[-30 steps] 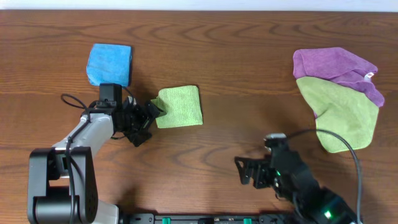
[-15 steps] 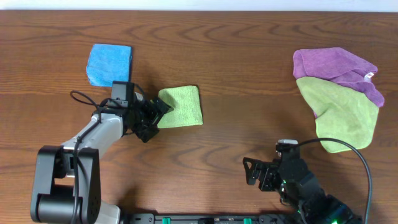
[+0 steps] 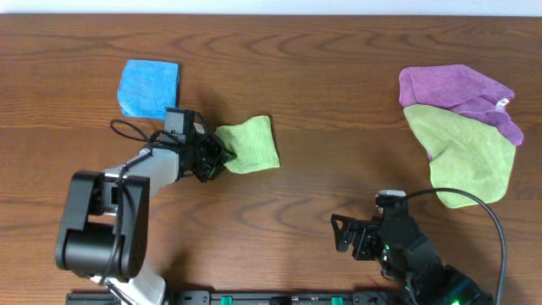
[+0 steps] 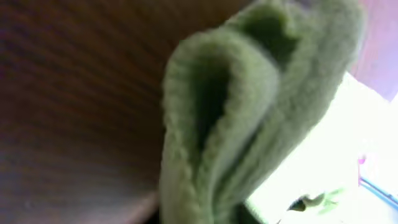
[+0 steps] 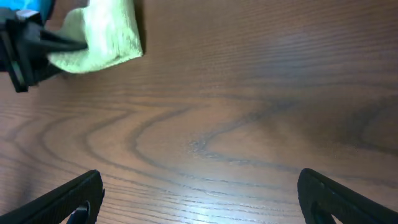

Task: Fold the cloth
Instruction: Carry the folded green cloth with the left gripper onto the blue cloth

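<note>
A folded lime-green cloth [image 3: 250, 146] lies left of the table's middle, its left edge bunched and raised. My left gripper [image 3: 218, 155] is shut on that edge. The left wrist view is filled by the cloth's [image 4: 249, 124] rolled green folds close up, and the fingers there are hidden. In the right wrist view the cloth [image 5: 102, 37] and the left gripper [image 5: 31, 50] sit at the far upper left. My right gripper [image 3: 339, 235] stands open over bare wood near the front right, nothing between its fingers [image 5: 68, 199].
A small bright-blue folded cloth [image 3: 150, 86] lies just behind the left arm. At the right, a purple cloth [image 3: 453, 85] overlaps a second, spread lime-green cloth [image 3: 470, 157]. A cable runs from the right arm past that cloth.
My left gripper moved right onto the folded cloth's left edge and shut on it, bunching the cloth. The right arm stayed almost still.
</note>
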